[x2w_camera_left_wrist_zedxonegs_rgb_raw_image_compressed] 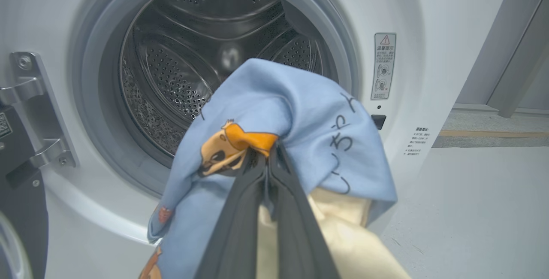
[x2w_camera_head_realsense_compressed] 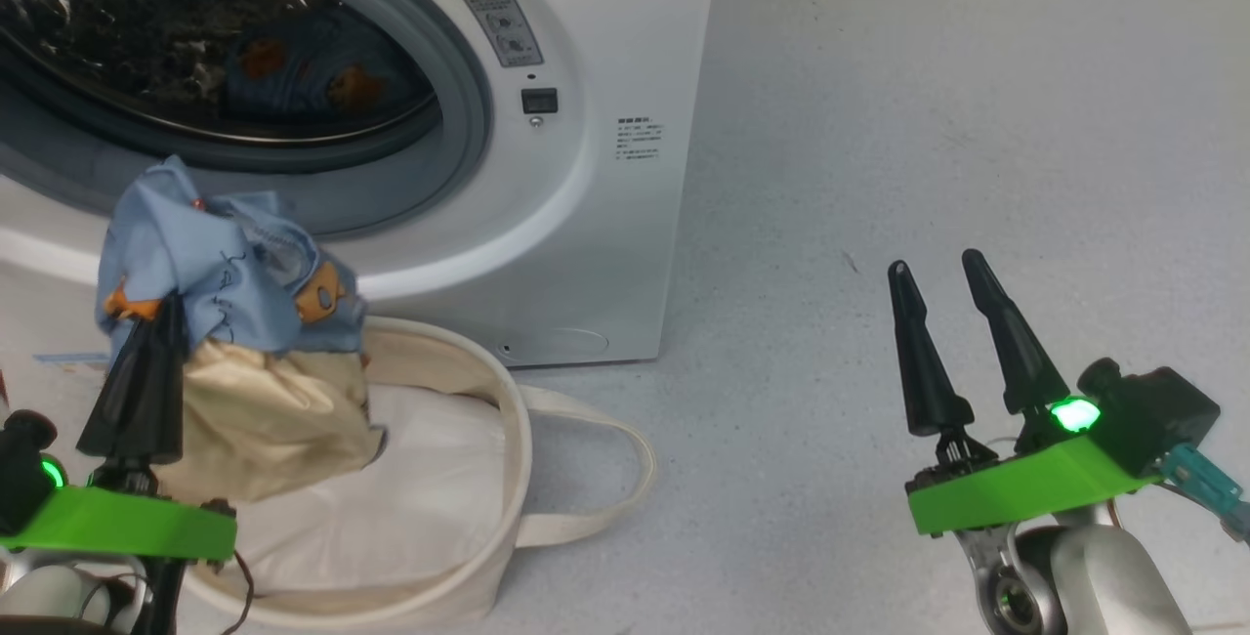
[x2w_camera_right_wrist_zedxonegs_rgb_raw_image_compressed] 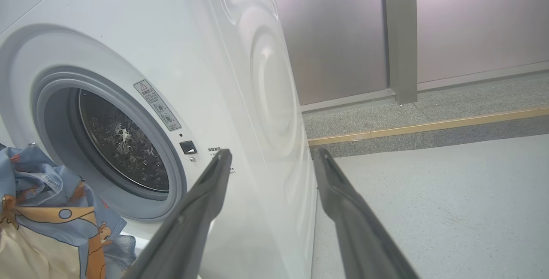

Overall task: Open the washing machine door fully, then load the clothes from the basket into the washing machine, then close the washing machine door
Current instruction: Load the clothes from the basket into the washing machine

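Off-white canvas makes up the basket (x2w_camera_head_realsense_compressed: 513, 420), which stands on the floor just in front of the washing machine (x2w_camera_head_realsense_compressed: 625, 49), with a plain white pad (x2w_camera_head_realsense_compressed: 430, 488) lying inside it. The clothes (x2w_camera_head_realsense_compressed: 215, 254) (light blue bear-print fabric with a cream cloth (x2w_camera_head_realsense_compressed: 264, 410) hanging beneath it) are bunched over the left gripper (x2w_camera_head_realsense_compressed: 168, 308) above the basket's left side. That gripper's fingers are pinched together on the blue fabric, and the cream cloth's lower end reaches into the basket. The bundle hangs before the machine's mouth, low against the grey gasket (x2w_camera_head_realsense_compressed: 474, 98). A blue and orange patch shows on the steel drum (x2w_camera_left_wrist_zedxonegs_rgb_raw_image_compressed: 193, 56); whether it is cloth or a reflection cannot be told. The washing machine door (x2w_camera_left_wrist_zedxonegs_rgb_raw_image_compressed: 21, 210) stands swung aside at its hinge (x2w_camera_left_wrist_zedxonegs_rgb_raw_image_compressed: 40, 111). The right gripper (x2w_camera_head_realsense_compressed: 935, 264) has its fingers spread and holds nothing. It is over the pale grey speckled floor (x2w_camera_head_realsense_compressed: 928, 78), right of the machine. A yellow strip (x2w_camera_right_wrist_zedxonegs_rgb_raw_image_compressed: 429, 125) crosses the floor before grey wall panels (x2w_camera_right_wrist_zedxonegs_rgb_raw_image_compressed: 339, 25).
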Motion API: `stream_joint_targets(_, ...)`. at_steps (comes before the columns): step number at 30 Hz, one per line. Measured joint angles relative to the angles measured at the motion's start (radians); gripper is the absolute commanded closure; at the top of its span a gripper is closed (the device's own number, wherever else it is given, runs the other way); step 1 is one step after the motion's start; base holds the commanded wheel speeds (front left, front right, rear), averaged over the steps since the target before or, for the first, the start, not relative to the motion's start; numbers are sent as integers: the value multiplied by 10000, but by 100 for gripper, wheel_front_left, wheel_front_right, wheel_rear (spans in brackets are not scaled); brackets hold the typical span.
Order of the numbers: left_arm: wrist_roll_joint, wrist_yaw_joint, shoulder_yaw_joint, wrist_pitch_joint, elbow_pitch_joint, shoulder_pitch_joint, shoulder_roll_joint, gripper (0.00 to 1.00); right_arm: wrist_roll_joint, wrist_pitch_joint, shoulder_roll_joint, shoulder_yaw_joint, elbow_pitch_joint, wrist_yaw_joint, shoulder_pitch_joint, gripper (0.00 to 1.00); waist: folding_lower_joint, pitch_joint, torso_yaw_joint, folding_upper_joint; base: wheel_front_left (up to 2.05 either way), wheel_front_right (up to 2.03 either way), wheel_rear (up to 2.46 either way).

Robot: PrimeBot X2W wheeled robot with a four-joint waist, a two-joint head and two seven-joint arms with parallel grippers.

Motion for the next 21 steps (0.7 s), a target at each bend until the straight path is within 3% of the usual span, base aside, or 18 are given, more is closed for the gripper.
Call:
stream_joint_targets(9, -56, -171, -10, 516, 617, -820, 211, 100, 59, -117, 0, 42, -21, 0, -17, 0, 1, 411, -127, 0, 0, 0, 0)
stream_joint_targets(21, -336, -1371, -140, 1465, 3227, -4020, 497, 100, 159, -566, 0, 278, 15, 0, -299, 0, 2, 1365, -711, 0, 0, 0, 0)
